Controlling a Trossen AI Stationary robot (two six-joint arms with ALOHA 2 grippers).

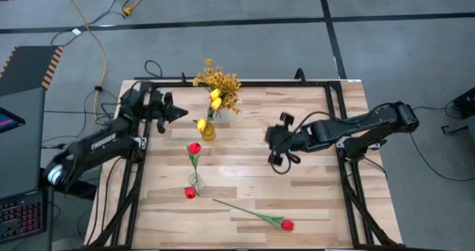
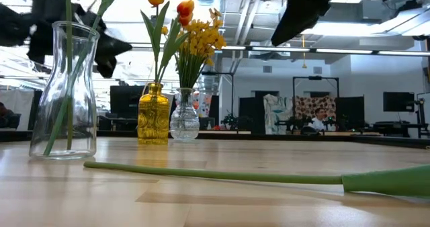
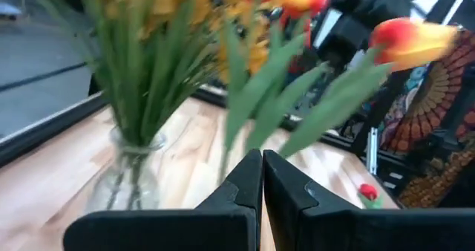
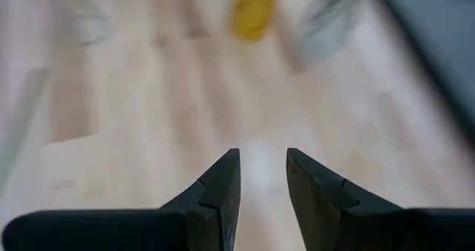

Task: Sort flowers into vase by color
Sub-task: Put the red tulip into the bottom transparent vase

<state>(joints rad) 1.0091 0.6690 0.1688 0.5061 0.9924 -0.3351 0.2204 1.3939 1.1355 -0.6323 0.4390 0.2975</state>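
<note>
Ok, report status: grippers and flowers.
Left gripper shut, empty, beside yellow vase. Right gripper open, mid-table. One red tulip lying loose on the table.

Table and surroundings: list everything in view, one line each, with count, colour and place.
Amber vase: one, yellow glass, table's middle rear, holding yellow tulips.
Clear vase: one, beside the amber vase, holding mustard sprays.
Tall clear vase: one, nearer the front, holding red tulips.
Loose red tulip: one, lying on the table's front.
Cable: one, yellow, on the floor.
Left gripper: shut, empty, left of the vases.
Right gripper: open, empty, over the table's right half.
</note>
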